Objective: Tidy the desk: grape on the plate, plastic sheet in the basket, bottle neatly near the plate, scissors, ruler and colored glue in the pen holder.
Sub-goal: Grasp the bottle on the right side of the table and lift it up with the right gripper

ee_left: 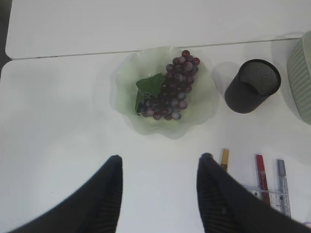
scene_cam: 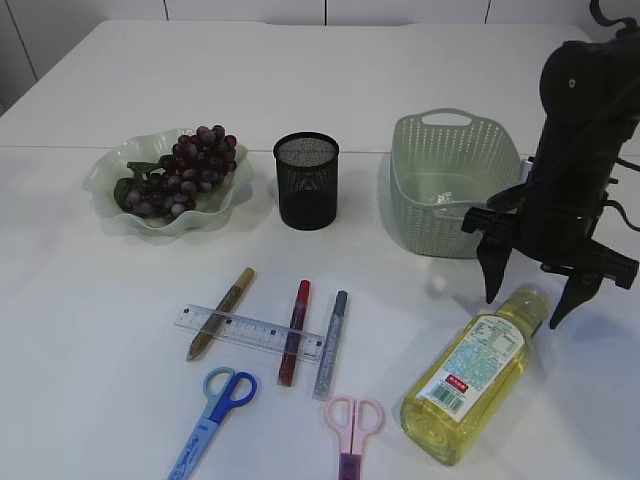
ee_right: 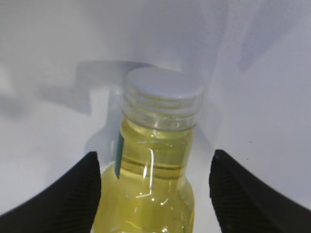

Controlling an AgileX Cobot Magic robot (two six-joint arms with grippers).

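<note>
A yellow bottle [scene_cam: 475,375] lies on its side at the front right, cap toward the basket. My right gripper [scene_cam: 522,310] is open and straddles its neck [ee_right: 155,170], a finger on each side and not closed on it. The grape [scene_cam: 190,165] rests on the green plate [scene_cam: 105,170]. A clear ruler [scene_cam: 250,332] lies across gold [scene_cam: 220,312], red [scene_cam: 294,332] and silver [scene_cam: 331,345] glue pens. Blue scissors [scene_cam: 215,405] and pink scissors [scene_cam: 352,425] lie at the front. My left gripper [ee_left: 161,158] hangs open and empty, nearer than the plate [ee_left: 121,92].
The black mesh pen holder [scene_cam: 306,185] stands between the plate and the green basket [scene_cam: 450,190]. Something shiny, perhaps the plastic sheet [scene_cam: 440,198], lies in the basket. A table seam runs behind them.
</note>
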